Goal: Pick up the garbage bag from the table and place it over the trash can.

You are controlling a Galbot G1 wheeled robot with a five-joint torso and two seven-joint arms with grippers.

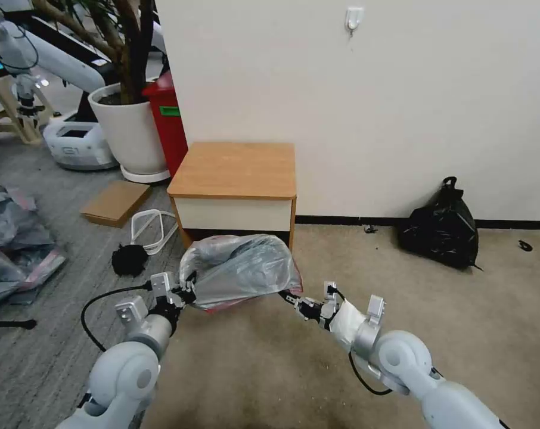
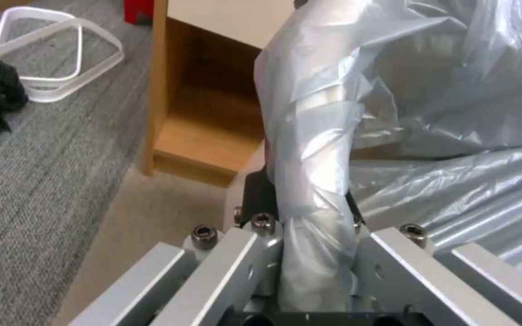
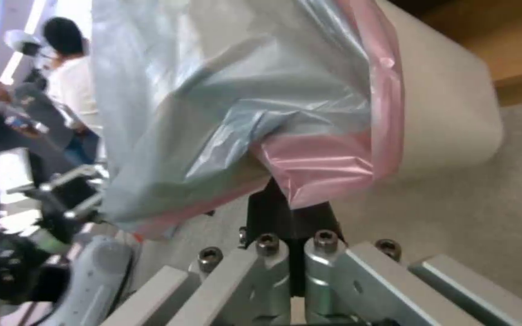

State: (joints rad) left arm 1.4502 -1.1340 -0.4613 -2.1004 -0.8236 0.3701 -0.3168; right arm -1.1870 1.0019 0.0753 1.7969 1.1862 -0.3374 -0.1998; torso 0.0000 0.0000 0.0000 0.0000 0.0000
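Observation:
The garbage bag, grey translucent plastic with a pinkish-red rim band, is stretched between my two grippers just in front of the table. My left gripper is shut on the bag's left edge; in the left wrist view a twisted fold of the garbage bag runs between its jaws. My right gripper is shut on the right edge, pinching the pink rim. The trash can, cream-white, stands under the bag with the rim band draped over its corner. In the head view the bag hides it.
A knotted black bag sits by the wall at the right. To the left are a red bin, a white plant pot, a cardboard sheet, white plastic frames, a black lump and a grey-pink plastic heap.

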